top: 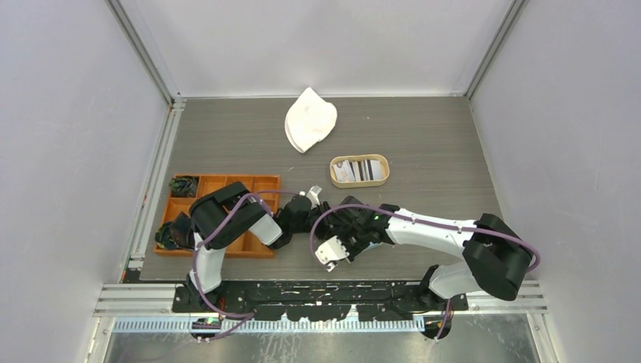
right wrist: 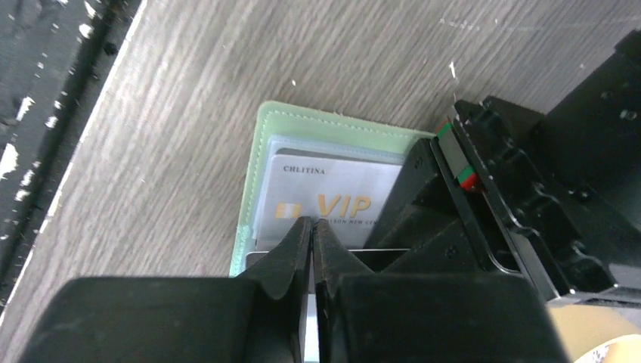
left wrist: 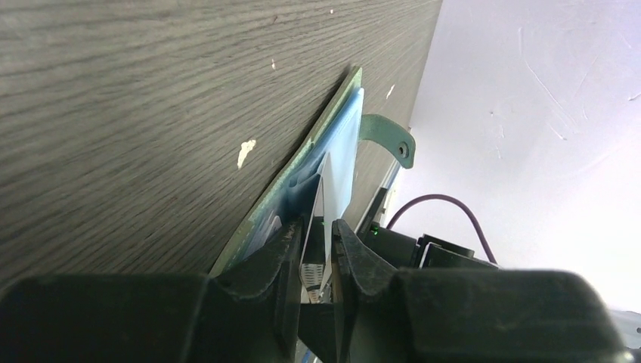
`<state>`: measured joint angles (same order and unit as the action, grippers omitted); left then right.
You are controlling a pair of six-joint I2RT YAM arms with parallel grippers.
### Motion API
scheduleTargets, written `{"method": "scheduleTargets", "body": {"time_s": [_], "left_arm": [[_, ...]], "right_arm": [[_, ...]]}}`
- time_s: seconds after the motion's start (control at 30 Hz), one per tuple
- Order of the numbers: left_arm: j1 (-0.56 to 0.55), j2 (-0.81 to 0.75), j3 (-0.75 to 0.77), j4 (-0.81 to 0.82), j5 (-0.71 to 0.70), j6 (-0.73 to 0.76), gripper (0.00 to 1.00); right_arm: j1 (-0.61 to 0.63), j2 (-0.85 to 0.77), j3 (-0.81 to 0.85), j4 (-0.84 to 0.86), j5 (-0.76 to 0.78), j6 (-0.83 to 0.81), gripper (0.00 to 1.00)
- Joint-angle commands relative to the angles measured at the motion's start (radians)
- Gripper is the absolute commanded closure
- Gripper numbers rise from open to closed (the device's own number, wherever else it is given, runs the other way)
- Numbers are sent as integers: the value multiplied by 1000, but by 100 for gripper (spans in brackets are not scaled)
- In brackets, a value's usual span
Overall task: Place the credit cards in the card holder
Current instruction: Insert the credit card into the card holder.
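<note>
My left end effector is straddling the card holder leaf on the surface. Jaws narrowly apart, grip unclear; probably steadying it. My right end effector, fingers pressed together, is touching the VIP card, likely seating it in the pocket.

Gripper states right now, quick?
Left gripper: jaws slightly apart around the edge of a pale card; grip unclear.
Right gripper: shut, tips over the VIP card.

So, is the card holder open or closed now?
Open: the card holder lies spread on the table, clear inner pocket facing up, a silver VIP card showing inside it.
</note>
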<state>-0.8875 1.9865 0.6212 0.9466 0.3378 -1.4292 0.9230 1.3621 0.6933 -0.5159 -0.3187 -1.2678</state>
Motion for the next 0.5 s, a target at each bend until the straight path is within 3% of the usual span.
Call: {"method": "scheduleTargets", "body": {"time_s": [0.0, 0.47], "left_arm": [[0, 54, -4, -59, -7, 38, 77], [13, 45, -8, -72, 3, 51, 71]], "right_arm": [[4, 0, 32, -23, 97, -16, 90], [-83, 8, 68, -105, 152, -33, 91]]}}
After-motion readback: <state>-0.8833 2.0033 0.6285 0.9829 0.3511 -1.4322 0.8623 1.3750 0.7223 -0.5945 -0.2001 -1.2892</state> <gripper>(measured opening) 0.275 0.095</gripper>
